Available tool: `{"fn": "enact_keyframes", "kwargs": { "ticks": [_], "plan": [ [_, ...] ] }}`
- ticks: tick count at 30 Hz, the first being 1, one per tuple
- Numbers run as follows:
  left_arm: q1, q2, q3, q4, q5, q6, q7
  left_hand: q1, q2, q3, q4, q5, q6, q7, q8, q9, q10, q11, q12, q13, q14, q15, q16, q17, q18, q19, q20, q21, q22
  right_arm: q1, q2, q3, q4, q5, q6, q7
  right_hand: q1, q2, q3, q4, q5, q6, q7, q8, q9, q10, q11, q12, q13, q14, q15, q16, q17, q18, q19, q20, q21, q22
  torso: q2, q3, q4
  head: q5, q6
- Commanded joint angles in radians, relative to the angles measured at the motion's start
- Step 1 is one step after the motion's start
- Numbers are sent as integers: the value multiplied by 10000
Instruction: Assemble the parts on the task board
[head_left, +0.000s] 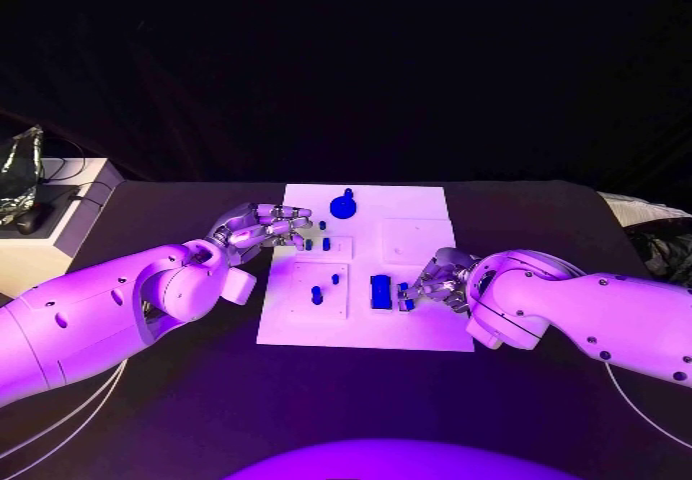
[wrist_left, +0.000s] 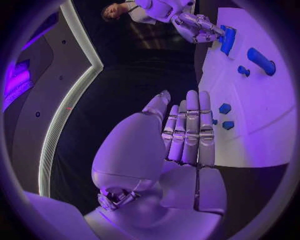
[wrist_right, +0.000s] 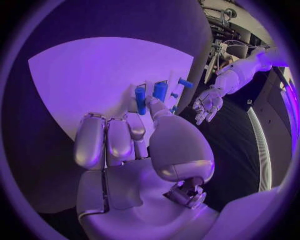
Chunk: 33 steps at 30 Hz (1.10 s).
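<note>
The white task board (head_left: 418, 240) lies in the middle of the table. At its far end sits a large round blue part (head_left: 343, 206). Two small blue parts (head_left: 320, 241) lie beside my left hand (head_left: 267, 228), which hovers at the board's left edge with its fingers stretched out side by side (wrist_left: 187, 130) and nothing in them. Two blue pegs (head_left: 317, 294) stand in the near left panel. My right hand (head_left: 437, 283) is at the board's near right, next to an upright blue block (head_left: 381, 291). Its thumb and fingers (wrist_right: 134, 125) pinch a small blue part (wrist_right: 140, 98).
A white box (head_left: 58, 225) with dark gear on it stands off the table's far left corner. Bare black table surrounds the board (wrist_left: 262, 115) on all sides but the far one. In the left wrist view the right hand (wrist_left: 197, 25) shows beside the blue block (wrist_left: 228, 39).
</note>
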Motion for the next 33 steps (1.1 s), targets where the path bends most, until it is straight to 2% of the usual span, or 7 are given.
{"fn": "enact_keyframes", "kwargs": {
  "ticks": [1,7,9,10,17,20,33],
  "plan": [
    [-2,6,7,32,47,121,35,48,15,42,15,36,18,48,-17,7,-55,-15,-27,-11,-21,32,-3,0,-45,63,9,-44,9,-42,51,-28,-17,-31,236,18,25,90,1284,-1333,-35,55,21,10,-15,24,-25,-35,359,-2,-88,-69,-15,13,467,-73,-43,1621,-2,3,2,0,-5],
    [-2,-8,7,38,47,115,25,48,15,42,15,36,18,48,-17,7,-55,-15,-27,-11,-21,32,-3,0,-45,63,9,-44,9,-44,100,-29,-68,-123,174,50,-93,57,1158,-1129,-422,82,17,-21,-72,22,-21,-35,358,-2,-84,-76,-23,14,465,-72,-60,1616,4,-2,3,-8,-7],
    [-2,-8,7,36,47,115,21,48,15,42,15,36,18,48,-17,7,-55,-15,-27,-11,-21,32,-3,0,-45,63,9,-44,9,-46,119,-30,-72,-135,160,70,-212,-41,970,-919,-859,129,25,-44,-129,33,-14,-19,364,-1,-73,-80,-27,14,468,-66,-58,1618,0,-2,7,0,-28],
    [-2,-8,7,35,47,116,18,48,15,42,15,36,18,48,-17,7,-55,-15,-27,-11,-21,32,-3,0,-45,63,9,-44,9,-47,127,-30,-74,-139,150,79,-326,-110,740,-792,-817,158,35,-46,-147,37,-4,-14,365,0,-62,-78,-26,16,467,-61,-64,1616,0,-2,7,0,-28],
    [-2,5,7,19,47,127,13,36,7,42,23,35,9,53,-18,7,-60,-12,-26,-11,-21,35,-4,-2,-42,68,13,-55,14,-52,152,-31,-119,-150,36,136,-451,-148,-500,-55,-929,211,71,-116,-283,37,38,-5,360,0,-32,-67,-21,25,470,-34,-66,1618,-4,-9,2,-10,-60],
    [-2,13,7,12,47,128,13,36,7,42,23,35,9,53,-18,7,-60,-12,-26,-11,-21,35,-4,-2,-42,68,13,-55,14,-53,158,-32,-152,-151,-2,147,-334,-77,-1070,339,-1001,218,98,-126,-321,35,53,3,357,-3,-26,-57,-18,33,472,-16,-62,1620,-2,-13,1,-13,-60],
    [-2,19,7,-2,47,122,15,36,7,42,23,35,9,53,-18,7,-60,-12,-26,-11,-21,35,-4,-2,-42,68,13,-55,14,-56,164,-34,-169,-163,-11,230,-432,-182,-1578,1009,-1047,212,121,-117,-348,32,74,21,348,-2,-11,-43,-18,39,473,-2,-53,1621,-6,-2,4,-10,-72]
  ]
}}
